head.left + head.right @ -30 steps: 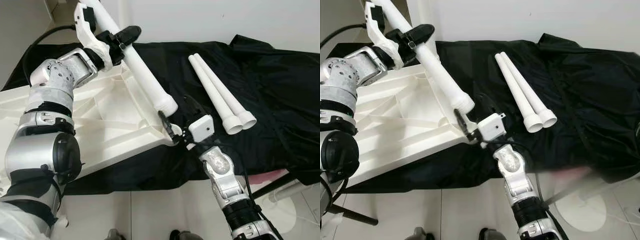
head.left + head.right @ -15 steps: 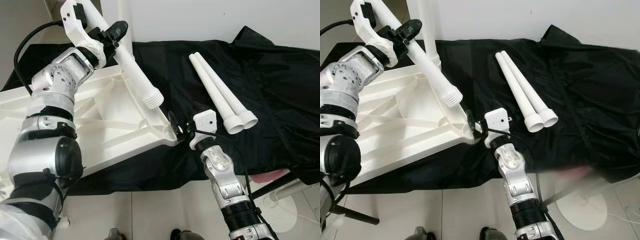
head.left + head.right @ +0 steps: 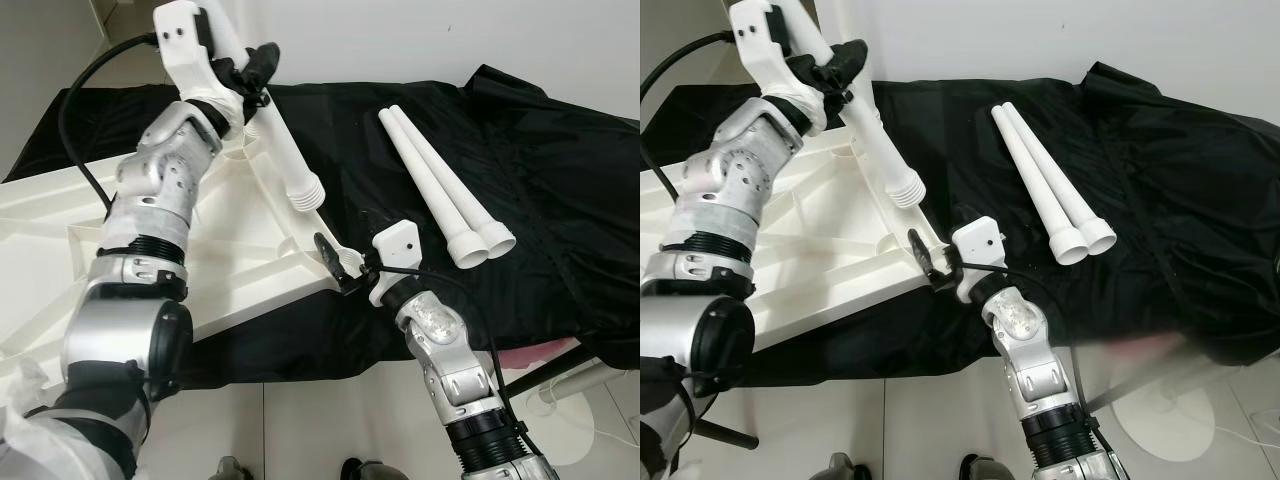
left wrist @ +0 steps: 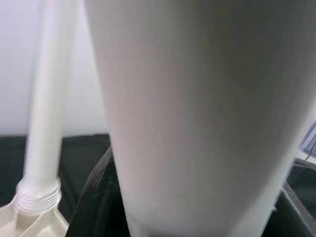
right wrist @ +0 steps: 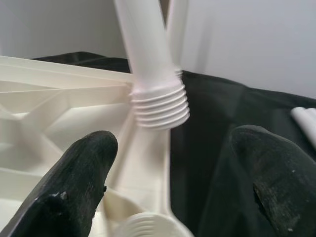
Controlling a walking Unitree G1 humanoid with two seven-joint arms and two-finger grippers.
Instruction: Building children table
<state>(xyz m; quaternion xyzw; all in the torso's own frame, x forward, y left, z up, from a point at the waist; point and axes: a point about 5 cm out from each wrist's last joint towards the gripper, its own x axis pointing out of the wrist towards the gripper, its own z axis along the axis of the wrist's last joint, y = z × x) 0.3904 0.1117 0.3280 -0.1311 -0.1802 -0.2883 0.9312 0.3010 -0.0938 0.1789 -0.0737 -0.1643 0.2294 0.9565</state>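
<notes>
Head cam first: the white plastic tabletop (image 3: 230, 240) lies upside down at the left of the frame on a crinkly black cloth (image 3: 560, 180), ribbed underside up. The left gripper (image 3: 250, 75), upper left, is pinched around a smooth white tube leg (image 3: 285, 160) that slants down toward the middle, threaded end hanging above the tabletop's near corner. The right gripper (image 3: 340, 262) sits at centre frame right at that corner, one finger at the edge; I can't tell from this view whether it's gripping. Two spare legs (image 3: 440, 190) lie side by side, touching, on the cloth at right of centre, flared ends toward the camera.

Right eye view is the same scene, with a pale tiled floor (image 3: 920, 420) along the bottom.

Left wrist view: mostly a blurry white tube up close, plus a fitted leg (image 4: 44, 108) standing upright in a threaded socket at the tabletop's far corner, lower left of the frame.

Right wrist view: the two matte black fingers (image 5: 74, 182) are spread wide, and the held leg's ridged screw end floats between them above a round socket (image 5: 153, 224).
</notes>
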